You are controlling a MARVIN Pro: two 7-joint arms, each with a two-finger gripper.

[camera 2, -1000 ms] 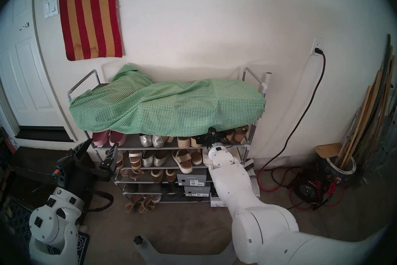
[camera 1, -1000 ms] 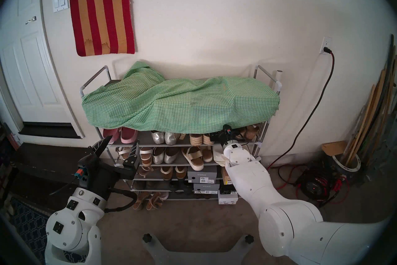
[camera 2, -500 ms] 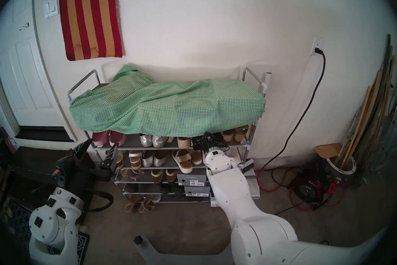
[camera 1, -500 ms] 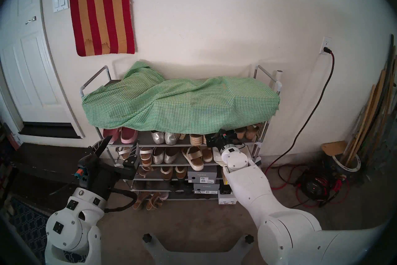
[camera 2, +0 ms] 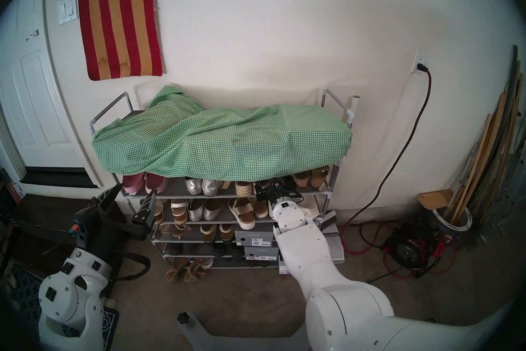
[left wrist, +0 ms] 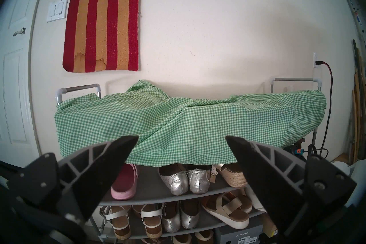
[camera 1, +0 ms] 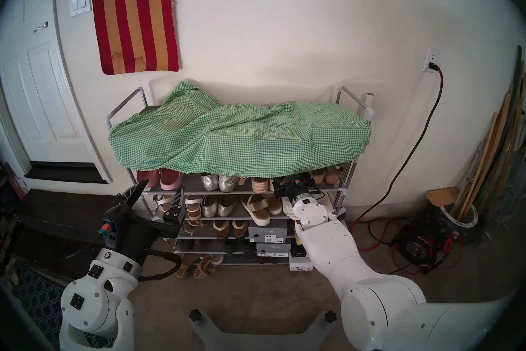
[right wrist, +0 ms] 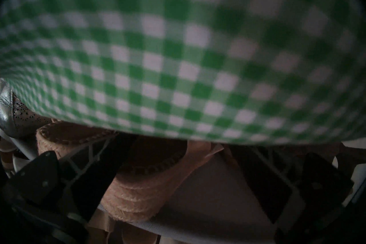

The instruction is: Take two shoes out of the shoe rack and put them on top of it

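Leftward slides the right pincer [right wrist: 178, 174] along the shoe rack [camera 1: 227, 191], jaws wide around the right jute sandal [right wrist: 138, 194] near the second shelf's right end under the green cloth [camera 1: 242, 139]. First pickup: close next. Left pincer [camera 1: 159, 196] waits, wide.

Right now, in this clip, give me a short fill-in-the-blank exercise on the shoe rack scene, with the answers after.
1. The top of the shoe rack is draped with a green checked ____.
2. The right gripper reaches in at the jute-soled sandals with its jaws ____.
3. The left gripper holds ____.
4. Left of the silver flats stands a ____ shoe.

Answers: cloth; open; nothing; pink
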